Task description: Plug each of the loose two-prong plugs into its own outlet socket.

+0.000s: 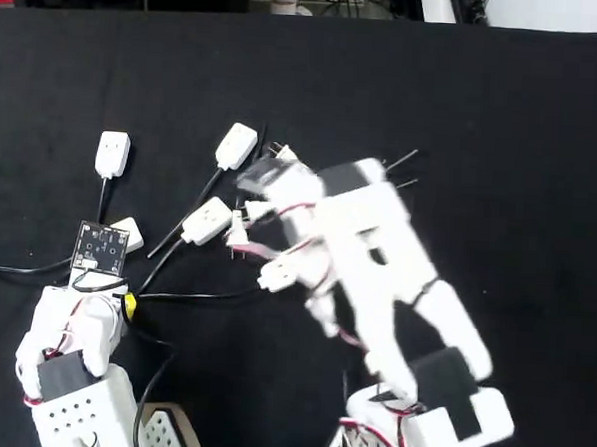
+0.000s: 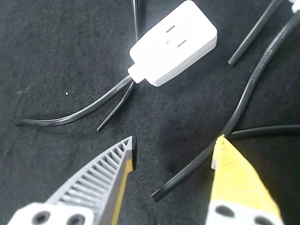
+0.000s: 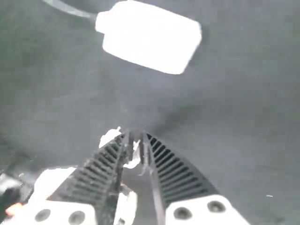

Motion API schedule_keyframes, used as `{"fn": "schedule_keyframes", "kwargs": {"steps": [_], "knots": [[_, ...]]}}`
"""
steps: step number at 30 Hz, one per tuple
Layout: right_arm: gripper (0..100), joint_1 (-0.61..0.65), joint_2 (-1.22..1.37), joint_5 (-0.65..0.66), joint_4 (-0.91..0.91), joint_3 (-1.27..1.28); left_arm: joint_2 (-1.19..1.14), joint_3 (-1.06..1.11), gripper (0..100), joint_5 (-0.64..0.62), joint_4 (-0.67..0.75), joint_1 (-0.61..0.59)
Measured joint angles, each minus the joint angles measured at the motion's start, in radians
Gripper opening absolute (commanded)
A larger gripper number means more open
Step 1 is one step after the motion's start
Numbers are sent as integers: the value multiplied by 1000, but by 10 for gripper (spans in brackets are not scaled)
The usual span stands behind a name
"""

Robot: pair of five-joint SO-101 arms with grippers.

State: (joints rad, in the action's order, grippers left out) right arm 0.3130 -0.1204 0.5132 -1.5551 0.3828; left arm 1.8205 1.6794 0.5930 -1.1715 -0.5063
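A white outlet socket with two slots lies on the black cloth just ahead of my left gripper, which is open with nothing between its fingers. A grey finger and a yellow finger straddle a black cable. My right gripper is shut and empty, held a little short of another white socket. From above, that socket lies just left of the right gripper. Three more sockets lie on the cloth.
Black cables trail from the sockets toward the left arm. The right arm stretches diagonally from the front edge to mid-table. Open black cloth spreads to the right and back.
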Motion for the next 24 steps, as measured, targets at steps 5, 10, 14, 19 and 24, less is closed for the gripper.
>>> {"fn": "schedule_keyframes", "kwargs": {"steps": [5,10,14,19,24], "knots": [[33,-192,37,112,201,-9,0,0,267,0,0,0],[272,-242,130,121,325,-9,0,0,267,0,0,9],[389,-242,143,84,331,-9,0,0,267,0,0,15],[347,-242,104,78,299,-9,0,0,267,0,0,15],[266,-241,54,78,247,46,0,0,267,0,0,15]]}}
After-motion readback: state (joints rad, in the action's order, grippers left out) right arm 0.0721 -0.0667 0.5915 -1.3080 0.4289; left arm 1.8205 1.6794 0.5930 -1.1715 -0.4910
